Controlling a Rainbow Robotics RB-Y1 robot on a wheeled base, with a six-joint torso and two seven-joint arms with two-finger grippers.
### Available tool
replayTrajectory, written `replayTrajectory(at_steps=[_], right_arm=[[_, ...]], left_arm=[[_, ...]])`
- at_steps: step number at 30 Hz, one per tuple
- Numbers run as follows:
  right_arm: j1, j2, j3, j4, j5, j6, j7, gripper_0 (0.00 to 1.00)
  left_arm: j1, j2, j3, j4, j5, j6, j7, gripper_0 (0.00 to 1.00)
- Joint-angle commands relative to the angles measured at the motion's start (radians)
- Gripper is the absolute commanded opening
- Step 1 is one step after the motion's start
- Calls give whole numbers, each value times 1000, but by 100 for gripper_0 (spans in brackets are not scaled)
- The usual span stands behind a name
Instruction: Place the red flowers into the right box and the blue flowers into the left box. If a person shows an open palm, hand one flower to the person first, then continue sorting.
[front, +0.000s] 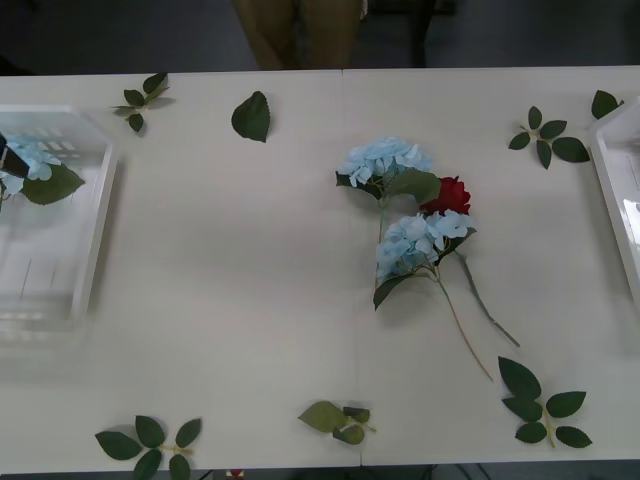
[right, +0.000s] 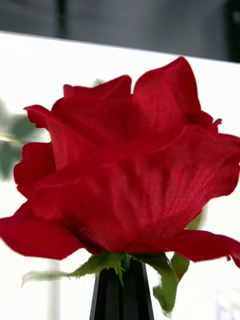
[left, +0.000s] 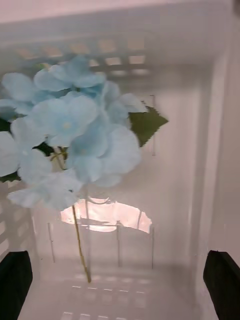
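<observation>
The right gripper (right: 121, 295) is clamped on a rose (right: 125, 165) just under its head, its black fingers pressed together. The left gripper (left: 120, 287) stands wide apart over the left box (left: 200, 150), a blue flower (left: 70, 150) lying inside between and beyond its fingers. On the table (front: 230, 300), two blue flowers (front: 385, 160) and one rose (front: 447, 195) lie in a heap, stems apart. Loose leaf sprigs (front: 545, 405) are scattered around. The right box (front: 618, 180) sits at the far right. No writing is legible.
</observation>
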Motion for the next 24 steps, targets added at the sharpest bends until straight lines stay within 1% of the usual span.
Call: replayTrajectory(at_steps=[1,5,9,11,13,15,16,17,19,20,21,23,24], right_arm=[[-29,-36,41,174,110,-165,46,0],[-42,-36,101,304,212,-307,29,0],[-47,-32,168,344,268,-379,-44,0],[-47,-29,193,344,274,-385,-79,0],[-47,-27,205,335,263,-387,-93,13],[-45,-27,203,321,237,-387,-87,41],[-45,-29,202,318,220,-387,-84,52],[-45,-27,199,312,202,-387,-81,61],[-45,-29,196,304,165,-376,-75,71],[-45,-29,191,295,145,-362,-73,74],[-45,-29,190,287,134,-352,-72,75],[-45,-29,180,247,77,-283,-67,78],[-45,-29,171,220,37,-221,-67,80]], left_arm=[[-29,-71,42,-103,56,34,-68,100],[-28,-163,71,-164,59,75,-166,100],[-28,-251,100,-204,70,90,-235,100],[-29,-280,102,-212,84,90,-231,100],[-28,-306,102,-218,98,92,-224,100],[-29,-329,100,-221,107,93,-232,100],[-28,-337,96,-224,108,96,-234,100],[-28,-346,93,-232,107,100,-235,100],[-28,-364,80,-241,101,103,-240,100],[-28,-370,76,-244,99,101,-243,100],[-28,-373,73,-247,98,101,-244,100],[-28,-386,71,-255,101,101,-252,100],[-28,-396,73,-259,108,101,-264,100]])
